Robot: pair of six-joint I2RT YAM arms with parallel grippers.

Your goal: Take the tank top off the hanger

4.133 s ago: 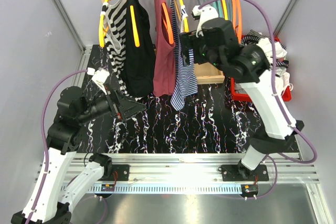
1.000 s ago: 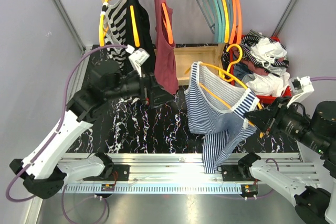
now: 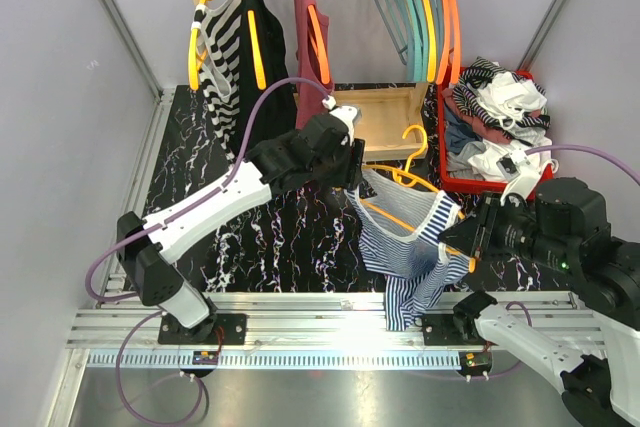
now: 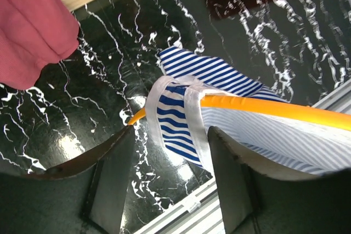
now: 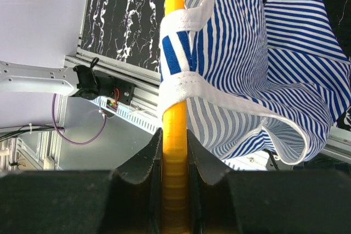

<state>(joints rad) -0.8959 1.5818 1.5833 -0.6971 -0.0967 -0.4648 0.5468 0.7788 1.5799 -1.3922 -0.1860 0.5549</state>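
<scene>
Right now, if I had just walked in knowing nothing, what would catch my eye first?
A blue-and-white striped tank top on an orange hanger hangs between the two arms, above the black marbled table. The right gripper is shut on one end of the hanger, and the left gripper straddles a strap at the other. At the back hangs a dark red top, and a red basket on the right is heaped with clothes.

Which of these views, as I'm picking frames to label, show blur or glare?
Left wrist: the left gripper's dark fingers are soft, the blue-and-white striped tank top is sharp, and the glossy black marbled table throws glare. Right wrist: the orange plastic hanger blurs near the lens. Top external: evenly lit, sharp.
</scene>
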